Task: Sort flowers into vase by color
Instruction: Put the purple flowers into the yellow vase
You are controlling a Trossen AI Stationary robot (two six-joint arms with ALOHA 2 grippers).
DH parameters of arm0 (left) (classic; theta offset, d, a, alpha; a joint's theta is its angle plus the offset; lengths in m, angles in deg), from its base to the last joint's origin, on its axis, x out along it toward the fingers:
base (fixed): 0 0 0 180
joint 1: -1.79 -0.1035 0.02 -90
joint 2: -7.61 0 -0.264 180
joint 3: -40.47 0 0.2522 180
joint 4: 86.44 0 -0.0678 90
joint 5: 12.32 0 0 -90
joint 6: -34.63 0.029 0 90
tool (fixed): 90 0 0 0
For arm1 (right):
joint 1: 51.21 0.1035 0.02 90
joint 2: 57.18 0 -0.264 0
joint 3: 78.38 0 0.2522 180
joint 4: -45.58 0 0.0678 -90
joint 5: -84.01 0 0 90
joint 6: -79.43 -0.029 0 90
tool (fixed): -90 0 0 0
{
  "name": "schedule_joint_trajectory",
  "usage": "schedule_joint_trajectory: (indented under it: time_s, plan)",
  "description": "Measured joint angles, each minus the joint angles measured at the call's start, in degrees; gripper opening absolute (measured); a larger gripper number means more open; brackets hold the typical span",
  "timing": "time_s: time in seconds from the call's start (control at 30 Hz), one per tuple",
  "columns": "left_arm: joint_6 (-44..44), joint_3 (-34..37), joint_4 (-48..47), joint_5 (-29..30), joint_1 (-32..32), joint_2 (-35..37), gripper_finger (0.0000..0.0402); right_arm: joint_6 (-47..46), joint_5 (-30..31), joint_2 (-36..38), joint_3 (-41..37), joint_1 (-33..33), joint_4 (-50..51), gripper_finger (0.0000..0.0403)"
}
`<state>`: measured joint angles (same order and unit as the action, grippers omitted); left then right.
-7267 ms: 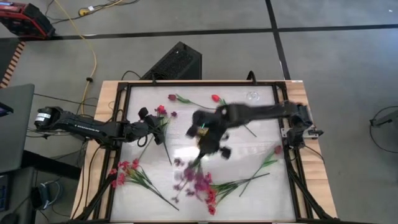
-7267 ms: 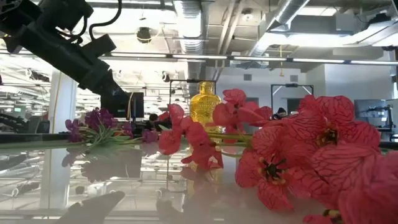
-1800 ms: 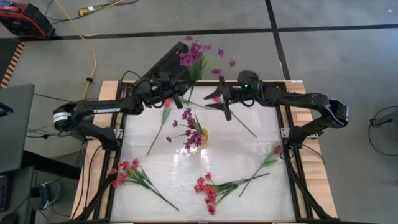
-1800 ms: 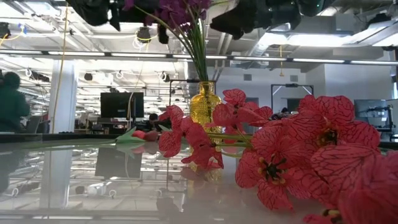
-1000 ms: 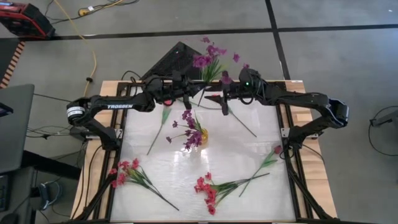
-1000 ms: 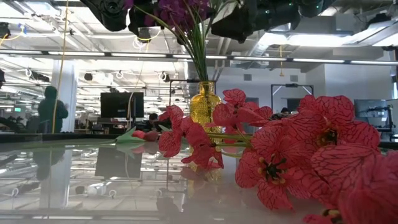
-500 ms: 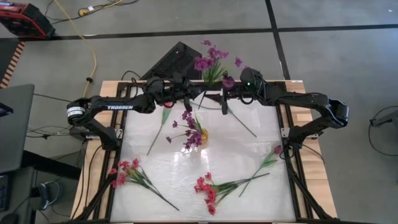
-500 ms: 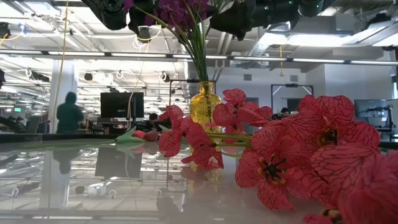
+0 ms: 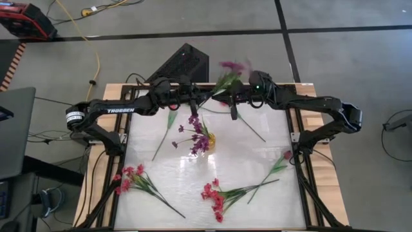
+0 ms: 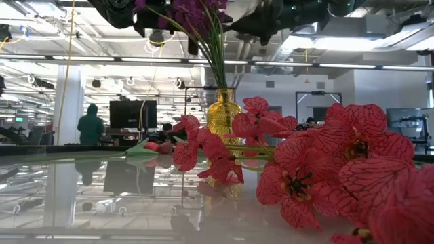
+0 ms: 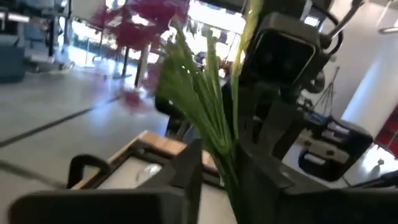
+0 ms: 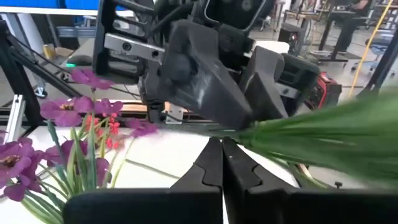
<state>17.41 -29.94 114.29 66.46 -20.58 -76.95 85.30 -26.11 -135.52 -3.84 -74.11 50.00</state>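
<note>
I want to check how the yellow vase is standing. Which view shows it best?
The low view: the yellow vase stands upright in side profile, green stems rising from its neck, red flowers lying in front. From the high view only a yellow spot shows under purple blooms. I cannot make it out in either wrist view.

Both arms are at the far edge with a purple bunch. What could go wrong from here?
The left gripper pinches the purple bunch by its stems; it might slip and fall past the table's far edge. The yellow vase already holds purple flowers, so pushing more in could tip it.
</note>
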Motion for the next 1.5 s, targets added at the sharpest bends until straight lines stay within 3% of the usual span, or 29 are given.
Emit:
schedule_joint_trajectory:
  time_s: [0.2,0.47,0.7,0.93,1.1,1.27,1.5]
  plan:
    - [0.87,0.00,-4.28,-0.42,-0.39,1.86,0.0159,0.78,0.33,1.99,0.00,-0.02,1.95,0.0016]
    - [3.50,0.09,-13.79,-1.33,-0.70,3.84,0.0166,0.11,1.57,4.37,0.02,-0.26,18.81,0.0022]
    - [8.55,0.07,-22.80,8.19,-0.87,12.90,0.0166,-10.22,5.61,0.23,0.02,-1.31,29.22,0.0045]
    - [10.35,4.92,-39.06,19.38,0.26,24.51,0.0167,-11.97,8.01,-8.87,0.02,-1.84,29.28,0.0107]
    - [7.27,18.66,-29.61,24.61,3.16,32.78,0.0167,-15.91,8.03,-15.62,0.02,-3.59,27.36,0.0169]
    - [2.67,30.68,-16.21,22.06,4.97,38.05,0.0167,-22.61,6.34,-21.23,0.02,-4.70,23.03,0.0222]
    - [-1.08,41.73,-1.95,21.08,11.12,38.53,0.0167,-26.86,8.13,-27.41,0.79,-3.66,19.83,0.0233]
